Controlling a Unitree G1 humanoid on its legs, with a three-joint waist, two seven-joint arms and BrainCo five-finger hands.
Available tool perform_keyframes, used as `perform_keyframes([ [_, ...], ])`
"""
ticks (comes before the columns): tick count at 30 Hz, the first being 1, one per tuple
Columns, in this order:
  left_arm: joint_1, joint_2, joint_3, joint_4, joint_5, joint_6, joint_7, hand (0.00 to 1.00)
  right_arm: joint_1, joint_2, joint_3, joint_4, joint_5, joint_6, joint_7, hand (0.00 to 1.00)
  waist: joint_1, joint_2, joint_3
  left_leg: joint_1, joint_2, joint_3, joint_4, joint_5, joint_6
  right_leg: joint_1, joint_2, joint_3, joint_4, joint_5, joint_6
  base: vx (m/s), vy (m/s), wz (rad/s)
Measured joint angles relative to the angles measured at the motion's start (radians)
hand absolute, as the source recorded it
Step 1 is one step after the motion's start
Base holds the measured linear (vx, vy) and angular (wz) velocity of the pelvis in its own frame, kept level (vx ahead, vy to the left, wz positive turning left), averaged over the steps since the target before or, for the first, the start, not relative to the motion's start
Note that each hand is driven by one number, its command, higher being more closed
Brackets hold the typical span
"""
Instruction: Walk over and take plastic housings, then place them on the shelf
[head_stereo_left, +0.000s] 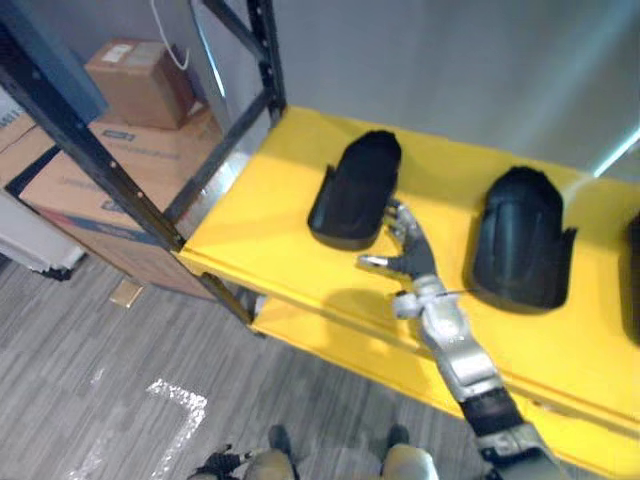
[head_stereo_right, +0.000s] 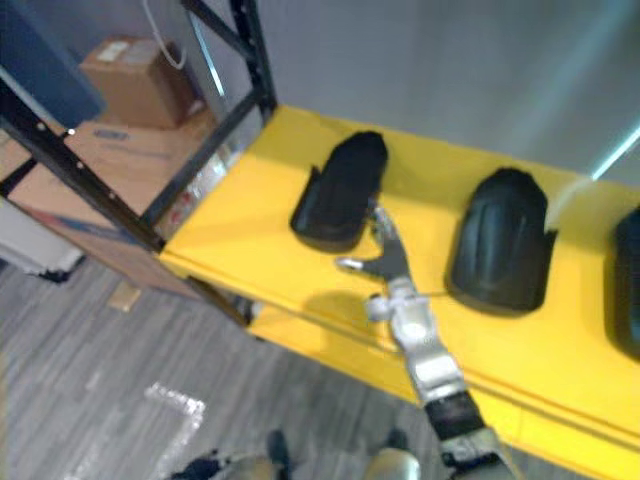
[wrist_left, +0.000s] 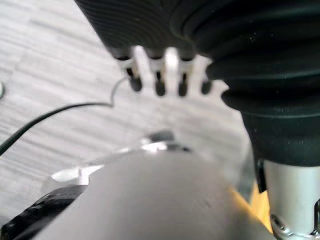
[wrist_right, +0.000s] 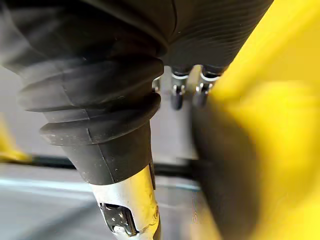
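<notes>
Item: shelf station with plastic housings, listed near to far. Grey plank floor (head_stereo_left: 70, 350), bearing a pale tape mark (head_stereo_left: 178, 400) and, nearer the rack, a small scrap of cardboard (head_stereo_left: 125, 292). Left hand (wrist_left: 159, 84): hangs low over that floor, fingers straight and loose, holding nothing. Right hand (head_stereo_left: 408, 250): raised from the lower right over the front of the yellow shelf (head_stereo_left: 260, 235), released, not grasping; fingers (head_stereo_left: 398, 218) extended toward the right flank of the left housing (head_stereo_left: 355, 190), tips at or just beside its near corner, actual contact not certain; thumb (head_stereo_left: 372, 263) spread out to the left, apart from the fingers and clear of the housing. Lower board (head_stereo_left: 330, 338): yellow, showing just beneath the front lip of the shelf. Left housing: black domed shell, lying flat on the shelf, long axis running front to back, hollow end toward the near edge. Middle housing (head_stereo_left: 520, 240): same kind, broader in look, lying on the shelf to the right of the hand, well apart from the left one, hollow notched end also toward the near edge. Third housing (head_stereo_left: 634, 270): a dark sliver at the right border of the shelf. Black frame (head_stereo_left: 100, 160): slanted metal posts and braces at the shelf's left end. Cardboard boxes (head_stereo_left: 135, 80): stacked on the floor beyond the frame, a smaller one on top of larger ones. Wall (head_stereo_left: 450, 70): plain grey, behind the shelf.
</notes>
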Motion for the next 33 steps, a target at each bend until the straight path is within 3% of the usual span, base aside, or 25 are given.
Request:
perform_keyframes([
  [4,0.033,-0.003,0.067,-0.001,-0.001,-0.002,0.021,0.0,-0.064,-0.031,-0.243,-0.148,0.058,-0.023,-0.082,0.0,0.01,-0.043,-0.054,0.051,0.001,0.003,-0.029,0.0,0.0,0.052,0.008,0.002,-0.032,0.017,-0.004,0.09,0.001,0.03],
  [10,0.062,-0.015,0.156,0.0,-0.012,-0.002,0.062,0.0,-0.091,-0.138,-0.439,-0.259,0.073,-0.091,-0.191,0.0,0.002,-0.056,-0.105,0.068,-0.001,0.021,-0.051,0.0,0.0,0.051,0.01,0.009,-0.038,0.048,-0.017,0.01,0.029,-0.06],
  [13,0.071,-0.019,0.2,0.001,-0.023,-0.002,0.082,0.0,-0.075,-0.177,-0.537,-0.265,-0.015,-0.107,-0.255,0.0,-0.016,-0.072,-0.119,0.068,-0.001,0.03,-0.058,-0.001,-0.001,0.048,0.011,0.026,-0.045,0.051,-0.018,-0.07,0.005,-0.09],
  [14,0.079,-0.021,0.216,0.002,-0.041,-0.002,0.089,0.0,-0.038,-0.196,-0.596,-0.265,-0.088,-0.102,-0.311,0.0,-0.019,-0.076,-0.131,0.067,0.001,0.035,-0.06,-0.002,-0.003,0.043,0.013,0.036,-0.049,0.051,-0.018,-0.08,-0.015,-0.14],
  [17,0.104,-0.037,0.254,0.004,-0.064,-0.002,0.097,0.0,0.063,-0.217,-0.702,-0.243,-0.133,-0.091,-0.407,0.0,-0.027,-0.073,-0.157,0.067,0.01,0.062,-0.06,-0.002,-0.009,0.023,0.023,0.065,-0.048,0.051,-0.018,-0.06,-0.024,-0.3],
  [21,0.145,-0.05,0.281,0.024,-0.107,-0.001,0.094,0.0,0.259,-0.211,-0.865,-0.053,-0.121,-0.093,-0.57,0.0,-0.088,-0.053,-0.192,0.068,0.031,0.114,-0.061,0.007,-0.027,-0.01,0.049,0.115,-0.049,0.042,-0.032,-0.06,-0.055,-0.37],
  [23,0.148,-0.057,0.28,0.043,-0.128,0.001,0.08,0.0,0.328,-0.201,-0.918,0.043,-0.114,-0.114,-0.646,0.0,-0.108,-0.038,-0.201,0.07,0.036,0.132,-0.061,0.009,-0.029,-0.016,0.056,0.127,-0.055,0.037,-0.039,-0.06,-0.042,-0.32],
  [25,0.144,-0.07,0.28,0.04,-0.128,-0.003,0.059,0.0,0.407,-0.163,-1.028,0.22,-0.044,-0.173,-0.761,0.0,-0.126,-0.018,-0.21,0.09,0.038,0.162,-0.061,0.007,-0.031,-0.018,0.059,0.15,-0.052,0.031,-0.045,-0.04,-0.007,-0.32],
  [26,0.141,-0.069,0.279,0.04,-0.129,-0.003,0.057,0.0,0.423,-0.151,-1.06,0.277,-0.019,-0.188,-0.777,0.0,-0.128,-0.017,-0.21,0.094,0.038,0.167,-0.061,0.003,-0.035,-0.019,0.06,0.155,-0.052,0.03,-0.045,-0.05,0.01,-0.28],
  [28,0.129,-0.064,0.272,0.04,-0.138,-0.003,0.048,0.0,0.476,-0.112,-1.164,0.518,0.144,-0.254,-0.757,0.0,-0.142,-0.019,-0.211,0.107,0.036,0.186,-0.06,-0.004,-0.042,-0.019,0.058,0.171,-0.053,0.029,-0.045,-0.06,0.026,-0.23],
  [31,0.113,-0.057,0.264,0.042,-0.146,-0.004,0.047,0.0,0.516,-0.054,-1.216,0.703,0.282,-0.272,-0.64,0.0,-0.155,-0.022,-0.21,0.119,0.032,0.2,-0.061,-0.006,-0.043,-0.017,0.053,0.173,-0.053,0.029,-0.047,-0.02,0.031,-0.2],
  [32,0.089,-0.049,0.231,0.042,-0.175,-0.007,0.044,0.0,0.544,0.022,-1.209,0.768,0.359,-0.272,-0.519,0.0,-0.154,-0.023,-0.211,0.124,0.031,0.213,-0.061,-0.01,-0.037,-0.016,0.049,0.173,-0.051,0.03,-0.049,-0.01,0.021,-0.21],
  [33,0.079,-0.049,0.227,0.042,-0.176,-0.01,0.04,0.0,0.548,0.049,-1.197,0.778,0.375,-0.272,-0.479,0.0,-0.153,-0.022,-0.21,0.124,0.03,0.216,-0.061,-0.011,-0.036,-0.018,0.048,0.172,-0.052,0.031,-0.051,-0.01,0.03,-0.17],
])
